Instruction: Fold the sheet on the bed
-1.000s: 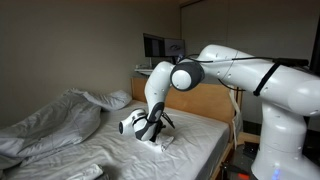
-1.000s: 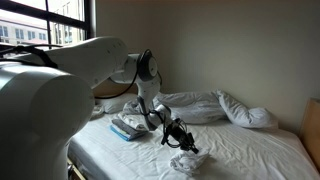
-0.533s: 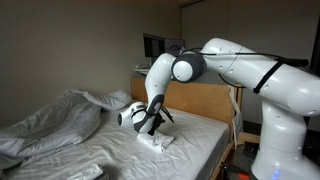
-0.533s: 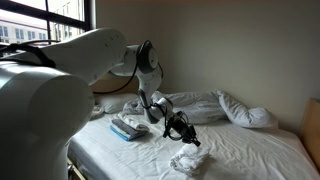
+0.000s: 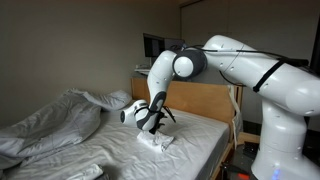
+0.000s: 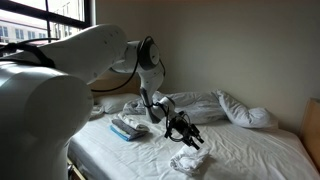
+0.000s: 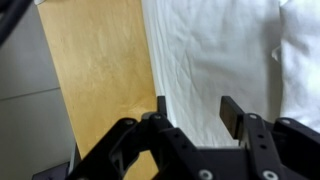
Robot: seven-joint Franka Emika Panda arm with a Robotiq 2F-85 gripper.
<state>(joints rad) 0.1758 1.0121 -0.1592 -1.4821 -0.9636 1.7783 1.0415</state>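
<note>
empty gripper (image 6: 187,132), jaws apart, hovers over the bundled sheet (image 6: 188,162); unpinned, its loose folds could slump open.

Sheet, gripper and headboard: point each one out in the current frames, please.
Sheet (image 6: 188,162), in an exterior view, middle of the crumpled white bundle.
Gripper (image 7: 195,108), wrist view, the open fingertips.
Headboard (image 5: 203,100), in an exterior view, bare wood face.
</note>
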